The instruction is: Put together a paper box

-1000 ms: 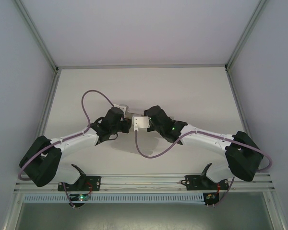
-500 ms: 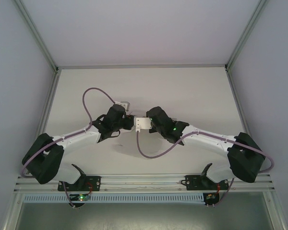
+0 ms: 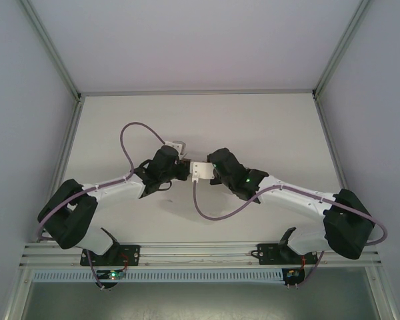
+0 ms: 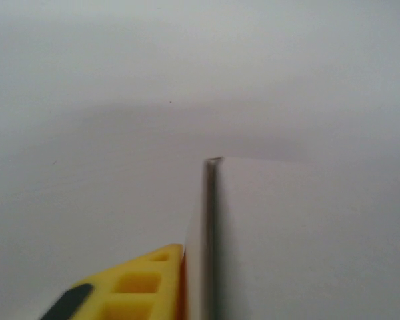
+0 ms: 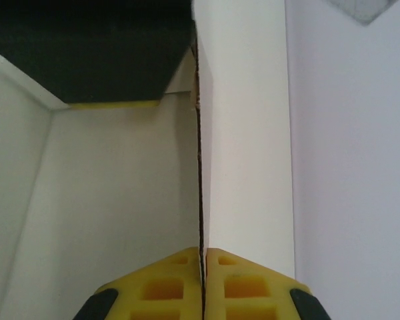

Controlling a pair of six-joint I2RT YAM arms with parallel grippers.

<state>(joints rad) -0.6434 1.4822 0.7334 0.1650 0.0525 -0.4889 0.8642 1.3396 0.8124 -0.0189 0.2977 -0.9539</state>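
Observation:
The paper box [image 3: 200, 171] is a small white box held above the table's middle between both arms. My left gripper [image 3: 186, 170] meets it from the left. In the left wrist view one yellow finger [image 4: 140, 287] presses flat against an upright wall [image 4: 199, 220] of the paper box [image 4: 307, 233], which hides the other finger. My right gripper [image 3: 211, 172] comes from the right. Its two yellow fingers, right gripper [image 5: 203, 257], are pinched shut on a thin wall edge of the paper box [image 5: 243, 133], with the box's inside to the left.
Purple cables loop off both arms, one hanging under the box [image 3: 210, 215]. Aluminium rails [image 3: 200, 92] and side walls border the white table [image 3: 267, 127]. The left gripper's black body [image 5: 87, 47] sits at the box's left end.
Both arms have shifted slightly to the right with the box. The left gripper has stayed at the box's left side and lies against it.

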